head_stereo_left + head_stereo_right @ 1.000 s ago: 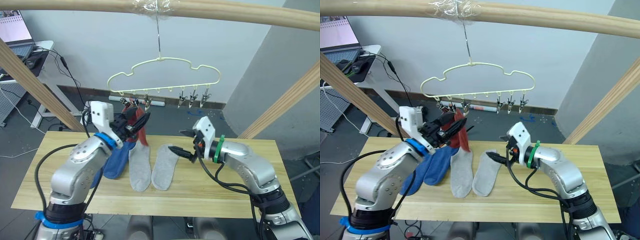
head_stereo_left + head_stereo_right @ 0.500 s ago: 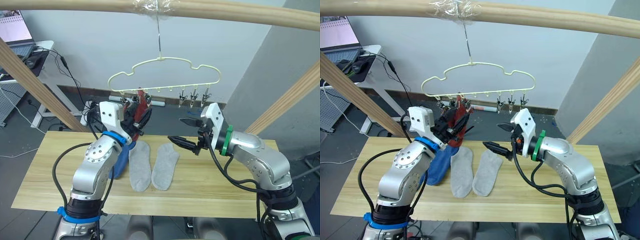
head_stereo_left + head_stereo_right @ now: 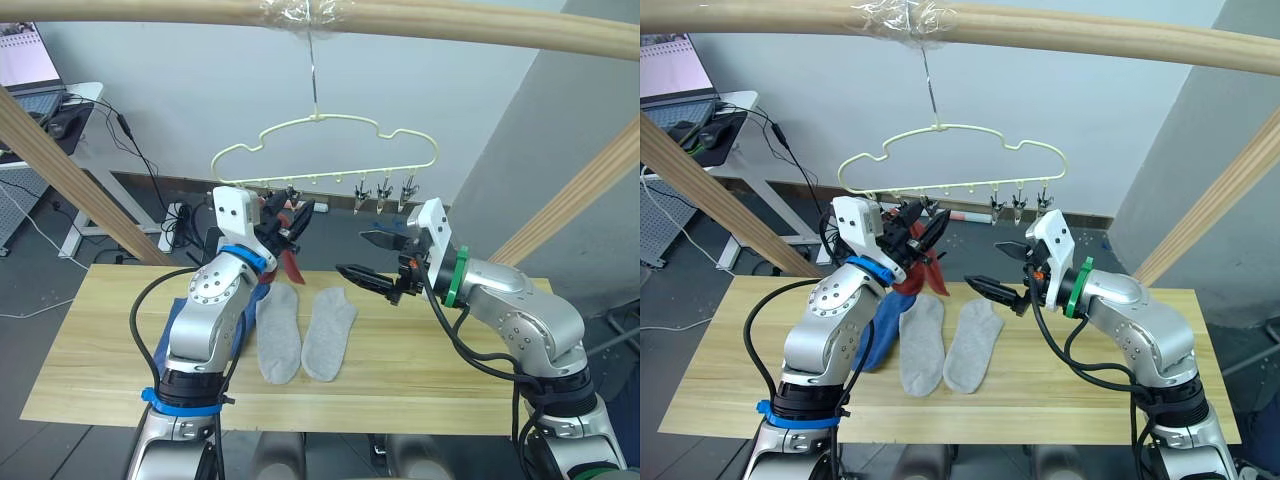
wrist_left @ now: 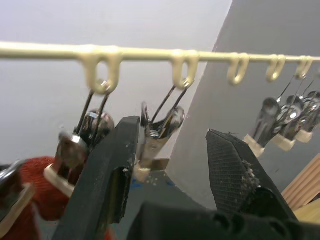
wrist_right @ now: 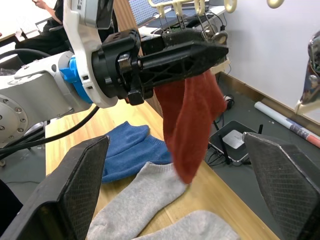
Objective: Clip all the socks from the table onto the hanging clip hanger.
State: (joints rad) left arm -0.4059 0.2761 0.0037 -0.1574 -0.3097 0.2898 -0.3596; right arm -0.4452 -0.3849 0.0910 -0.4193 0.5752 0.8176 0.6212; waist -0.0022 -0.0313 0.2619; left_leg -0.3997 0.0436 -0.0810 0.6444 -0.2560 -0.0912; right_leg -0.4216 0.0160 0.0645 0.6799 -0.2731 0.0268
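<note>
A rust-red sock [image 5: 187, 117] hangs clipped on the clip hanger [image 3: 325, 150], just behind the open left gripper [image 4: 172, 165]. Grey socks [image 3: 300, 335] and blue socks [image 5: 130, 147] remain below on the table [image 3: 420, 385]. The right gripper [image 3: 368, 255] is held open, empty.

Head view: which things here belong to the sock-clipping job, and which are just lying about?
Job: clip hanger, rust-red sock, two grey socks, blue socks, table, left gripper, right gripper.

Lying about: laptop, side desk, cables.
</note>
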